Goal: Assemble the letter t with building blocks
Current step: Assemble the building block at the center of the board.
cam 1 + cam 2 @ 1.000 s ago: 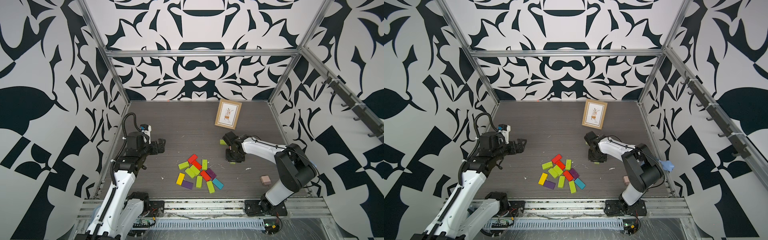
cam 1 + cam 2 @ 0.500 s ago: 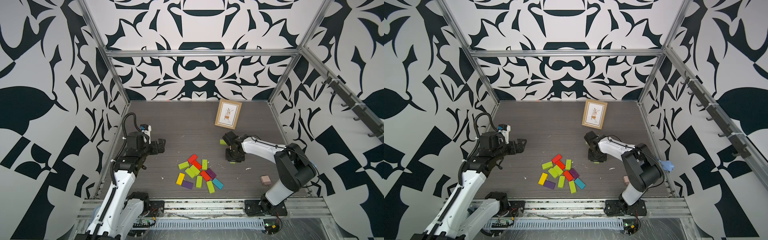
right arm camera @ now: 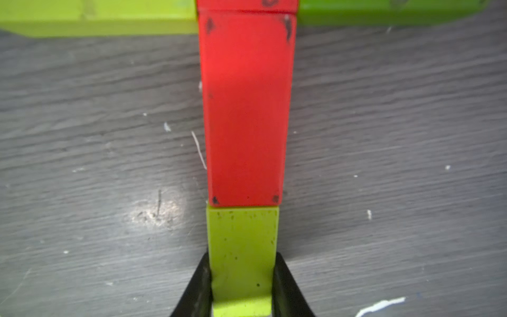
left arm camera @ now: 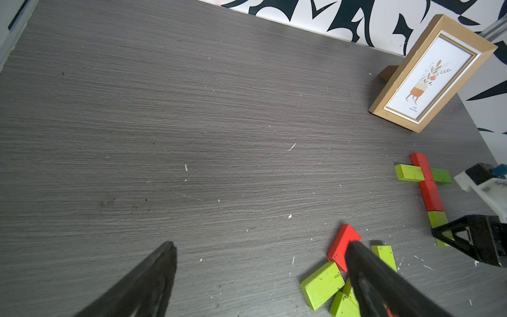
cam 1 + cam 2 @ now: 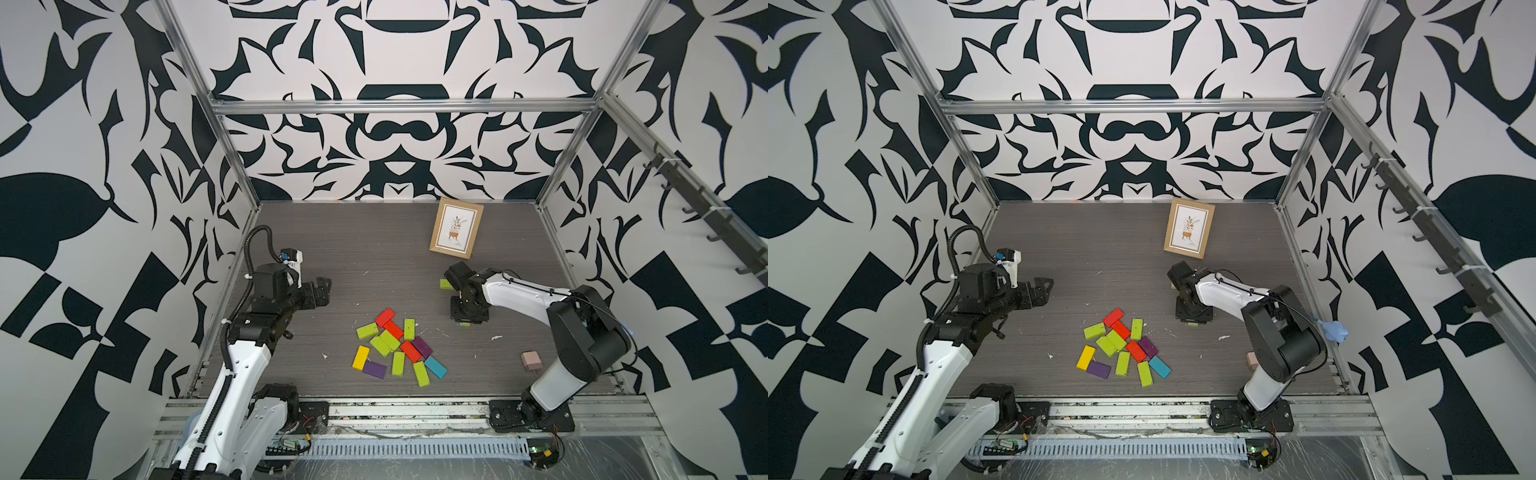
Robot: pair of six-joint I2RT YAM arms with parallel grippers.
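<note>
Motionless right gripper (image 3: 242,274) tight on lime block (image 3: 241,230)

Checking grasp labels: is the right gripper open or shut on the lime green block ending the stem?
Shut: the right gripper clamps black fingers against both sides of the flat lime green block.

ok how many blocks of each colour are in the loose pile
red: 3
lime: 6
purple: 2
yellow: 1
teal: 1
total: 13
</note>
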